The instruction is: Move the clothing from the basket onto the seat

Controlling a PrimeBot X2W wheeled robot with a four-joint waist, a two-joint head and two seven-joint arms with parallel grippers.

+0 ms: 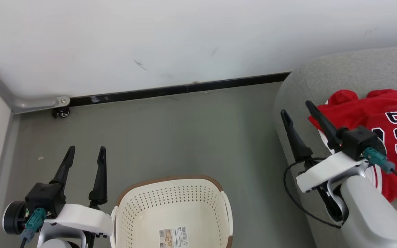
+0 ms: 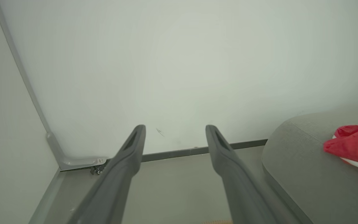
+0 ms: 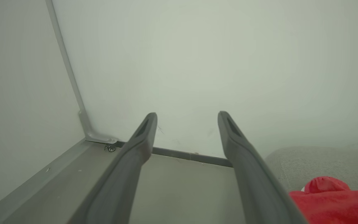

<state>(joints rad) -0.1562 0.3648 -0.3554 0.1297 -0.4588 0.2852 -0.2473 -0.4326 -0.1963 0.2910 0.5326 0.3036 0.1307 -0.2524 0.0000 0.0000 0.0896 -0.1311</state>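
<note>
Left gripper (image 1: 86, 148): is held level, well above the grey floor (image 1: 184, 131), just beside the basket (image 1: 171, 179). Its fingers stand moderately apart with nothing between them.

Basket: stands on the floor, upright. The part of its inside that I can see is bare, down to the label sticker (image 1: 173, 237) on the bottom. Its nearest portion is cut off from view, so I cannot confirm that it is empty.

Right gripper (image 1: 295, 107): sits above the rounded edge of the seat (image 1: 339, 69), fingers spread and empty, just beside the cloth.

Clothing (image 1: 367, 106): lies crumpled on the seat, red with white trim and black lettering, well apart from the basket.

Assessment: the transfer appears complete or nearly so, and the step in hand is probably clearing the right arm. Recommended: keep the fingers apart, rise straight up before swinging away, and watch the loose black cable (image 1: 289, 193) at the wrist so it does not hook the fabric and drag it off the edge. Check the basket's hidden portion.
</note>
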